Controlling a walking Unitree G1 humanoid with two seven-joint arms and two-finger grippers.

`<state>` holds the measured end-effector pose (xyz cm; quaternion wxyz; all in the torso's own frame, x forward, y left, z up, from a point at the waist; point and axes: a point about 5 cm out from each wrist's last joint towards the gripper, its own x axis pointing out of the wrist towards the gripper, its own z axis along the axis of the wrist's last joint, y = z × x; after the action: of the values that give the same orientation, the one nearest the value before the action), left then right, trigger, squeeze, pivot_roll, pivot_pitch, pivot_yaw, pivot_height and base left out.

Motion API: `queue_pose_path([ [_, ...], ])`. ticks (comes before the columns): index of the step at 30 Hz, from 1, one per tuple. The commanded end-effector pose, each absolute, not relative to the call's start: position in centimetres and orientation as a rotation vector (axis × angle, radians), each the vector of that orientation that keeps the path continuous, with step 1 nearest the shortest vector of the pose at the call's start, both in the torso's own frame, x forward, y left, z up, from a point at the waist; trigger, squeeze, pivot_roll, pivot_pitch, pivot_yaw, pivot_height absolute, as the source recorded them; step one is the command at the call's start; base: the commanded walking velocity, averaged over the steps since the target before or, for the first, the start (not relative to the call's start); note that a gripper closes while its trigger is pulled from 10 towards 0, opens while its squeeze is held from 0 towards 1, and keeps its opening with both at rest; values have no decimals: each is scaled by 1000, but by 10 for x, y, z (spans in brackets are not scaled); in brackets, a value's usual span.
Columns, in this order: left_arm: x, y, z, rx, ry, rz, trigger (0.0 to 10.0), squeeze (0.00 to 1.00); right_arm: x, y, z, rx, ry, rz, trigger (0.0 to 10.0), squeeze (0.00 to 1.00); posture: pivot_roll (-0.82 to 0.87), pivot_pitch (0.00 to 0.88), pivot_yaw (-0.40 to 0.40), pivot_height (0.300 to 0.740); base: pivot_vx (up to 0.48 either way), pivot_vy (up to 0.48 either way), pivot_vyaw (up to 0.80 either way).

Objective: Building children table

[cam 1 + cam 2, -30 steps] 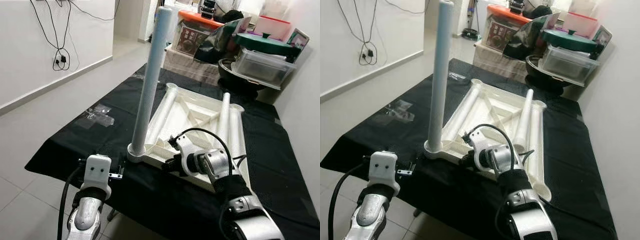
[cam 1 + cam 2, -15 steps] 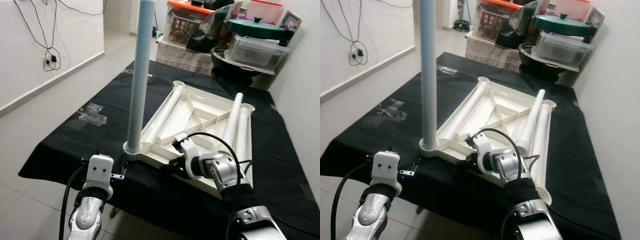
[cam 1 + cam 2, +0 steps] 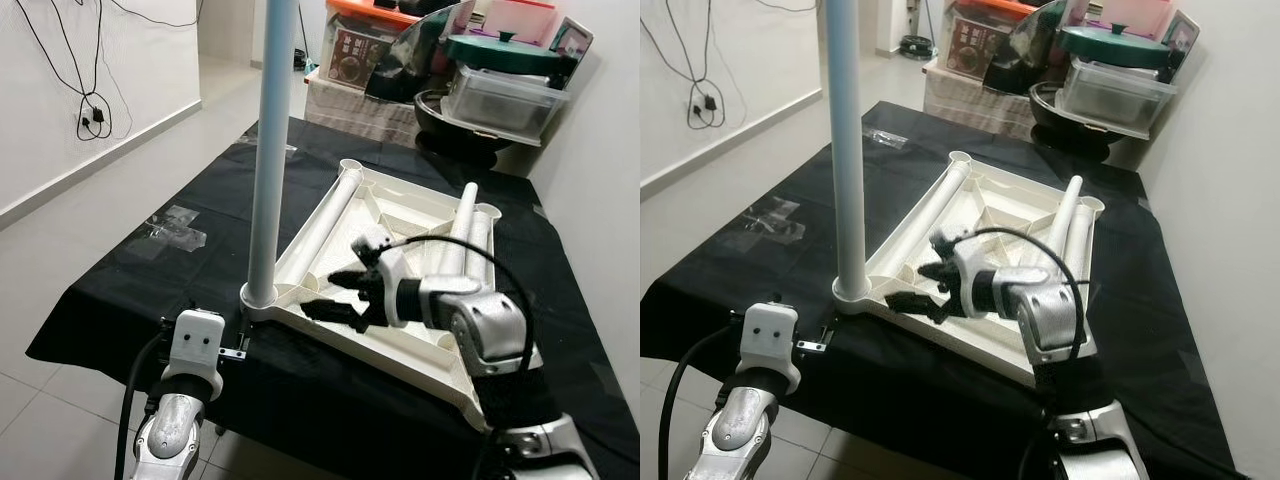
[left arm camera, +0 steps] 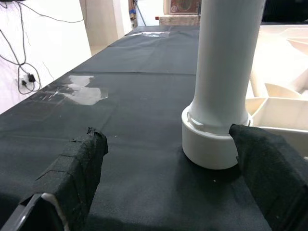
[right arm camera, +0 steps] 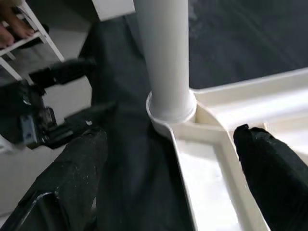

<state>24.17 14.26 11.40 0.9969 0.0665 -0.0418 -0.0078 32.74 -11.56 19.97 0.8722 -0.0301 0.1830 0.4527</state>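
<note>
We find the tabletop (image 3: pixel 400 215) upside down on the table (image 3: pixel 130 285), one leg (image 3: pixel 268 150) upright at its corner. Right pincer (image 3: pixel 335 295) hovers apart above the tabletop; left pincer (image 4: pixel 168 183) apart near the leg base

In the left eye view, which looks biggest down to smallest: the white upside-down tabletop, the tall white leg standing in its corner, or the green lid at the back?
1. Tabletop: covers the most picture.
2. Standing leg: long but thin.
3. Green lid: smallest, though it sits farthest from the camera, so its true size is unsure.
</note>
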Motion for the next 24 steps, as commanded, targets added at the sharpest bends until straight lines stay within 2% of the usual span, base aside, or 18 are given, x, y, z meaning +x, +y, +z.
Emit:
queue_pose_path([
  [1, 242, 141, 113, 129, -84, -28, 10000, 0, 348, -140, 203, -82, 324, 706, 10000, 1000, 58, 0, -158, 740, 0, 0, 0],
  [6, 242, 141, 114, 131, -88, -24, 10000, 0, 359, -151, 202, -114, 277, 542, 10000, 1000, 58, 0, -158, 740, 0, 0, 0],
  [7, 242, 142, 115, 134, -95, -17, 10000, 0, 363, -156, 199, -180, 250, 456, 10000, 0, 58, 0, -157, 740, 0, 0, 0],
  [10, 243, 147, 120, 143, -117, 1, 10000, 0, 367, -163, 190, -330, 212, 311, 10000, 0, 65, 0, -155, 740, 0, 0, 0],
  [13, 244, 149, 122, 147, -125, 7, 10000, 0, 368, -163, 185, -399, 193, 282, 10000, 0, 65, 0, -155, 740, 0, 0, 0],
  [19, 248, 154, 128, 152, -149, 9, 10000, 0, 359, -144, 165, -307, 241, 382, 10000, 0, 64, 0, -143, 740, 0, 0, 0],
  [21, 249, 151, 131, 154, -160, -17, 10000, 0, 359, -145, 159, -299, 262, 374, 10000, 0, 66, 0, -145, 740, 0, 0, 0],
  [24, 251, 147, 134, 156, -176, -66, 10000, 0, 364, -157, 158, -280, 258, 264, 10000, 0, 62, 0, -140, 740, 0, 0, 0],
])
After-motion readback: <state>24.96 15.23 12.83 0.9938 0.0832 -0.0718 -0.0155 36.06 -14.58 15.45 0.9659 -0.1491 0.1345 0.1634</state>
